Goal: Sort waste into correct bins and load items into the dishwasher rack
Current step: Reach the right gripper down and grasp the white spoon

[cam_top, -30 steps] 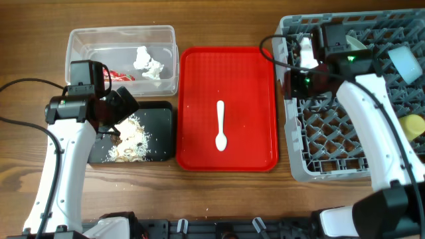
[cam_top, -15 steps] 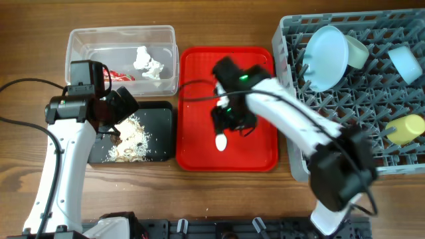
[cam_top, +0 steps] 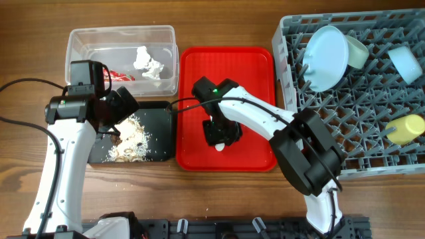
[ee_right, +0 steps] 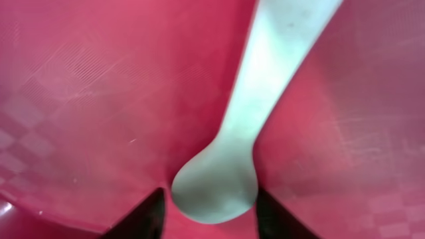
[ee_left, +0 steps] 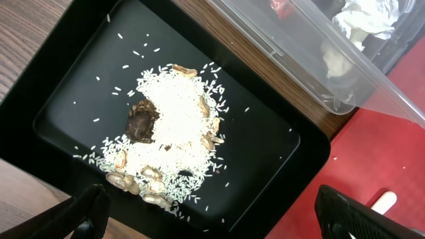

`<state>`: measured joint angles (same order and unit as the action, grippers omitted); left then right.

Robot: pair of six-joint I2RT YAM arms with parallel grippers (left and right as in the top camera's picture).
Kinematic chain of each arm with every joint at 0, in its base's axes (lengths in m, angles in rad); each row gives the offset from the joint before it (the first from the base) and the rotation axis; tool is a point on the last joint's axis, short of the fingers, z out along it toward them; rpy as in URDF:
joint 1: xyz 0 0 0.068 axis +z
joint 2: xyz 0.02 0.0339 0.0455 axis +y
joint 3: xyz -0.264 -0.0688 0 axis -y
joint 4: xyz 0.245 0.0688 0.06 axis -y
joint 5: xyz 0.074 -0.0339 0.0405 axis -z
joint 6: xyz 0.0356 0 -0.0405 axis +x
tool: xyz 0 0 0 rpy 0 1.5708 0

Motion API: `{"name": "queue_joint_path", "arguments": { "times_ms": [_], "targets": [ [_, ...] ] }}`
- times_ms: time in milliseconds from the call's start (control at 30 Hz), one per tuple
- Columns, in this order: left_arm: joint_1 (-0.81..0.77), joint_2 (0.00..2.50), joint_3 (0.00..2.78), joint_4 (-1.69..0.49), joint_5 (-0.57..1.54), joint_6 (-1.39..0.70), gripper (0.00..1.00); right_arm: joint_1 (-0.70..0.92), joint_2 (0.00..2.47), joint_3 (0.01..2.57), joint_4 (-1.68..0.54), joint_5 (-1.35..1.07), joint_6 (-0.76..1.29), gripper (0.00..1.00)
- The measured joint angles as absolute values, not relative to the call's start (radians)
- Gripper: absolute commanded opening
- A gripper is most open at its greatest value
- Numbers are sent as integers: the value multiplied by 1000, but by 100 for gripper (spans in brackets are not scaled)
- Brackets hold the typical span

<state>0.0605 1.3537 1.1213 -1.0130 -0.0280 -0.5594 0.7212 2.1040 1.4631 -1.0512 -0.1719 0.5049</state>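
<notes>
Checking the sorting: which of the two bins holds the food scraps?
The shallow black rectangular tray, heaped with pale crumbly scraps; the clear plastic tub holds a crumpled white tissue and red wrapper.

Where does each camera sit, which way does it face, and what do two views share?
Overhead: fixed above the table, looking straight down; the left arm reaches over the black tray, the right arm over the red tray.
Left wrist: on the left arm, looking down at food scraps in the black tray; the left gripper shows its fingertips at the bottom corners.
Right wrist: on the right arm, close above the red tray; the right gripper has fingertips flanking the white spoon.
Shared: overhead and right wrist both show the spoon.
</notes>
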Motion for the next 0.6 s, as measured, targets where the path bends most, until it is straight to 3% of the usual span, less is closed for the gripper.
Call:
{"name": "queue_joint_path", "arguments": {
  "times_ms": [433,600],
  "targets": [
    [60,1354,1121,-1013,-28,-559,100,718,2104,1464,-1073,-149,543,25],
    [60,1354,1121,-1013,-28,-559,100,642,1996,1459,-1095,-108,506,24]
  ]
}}
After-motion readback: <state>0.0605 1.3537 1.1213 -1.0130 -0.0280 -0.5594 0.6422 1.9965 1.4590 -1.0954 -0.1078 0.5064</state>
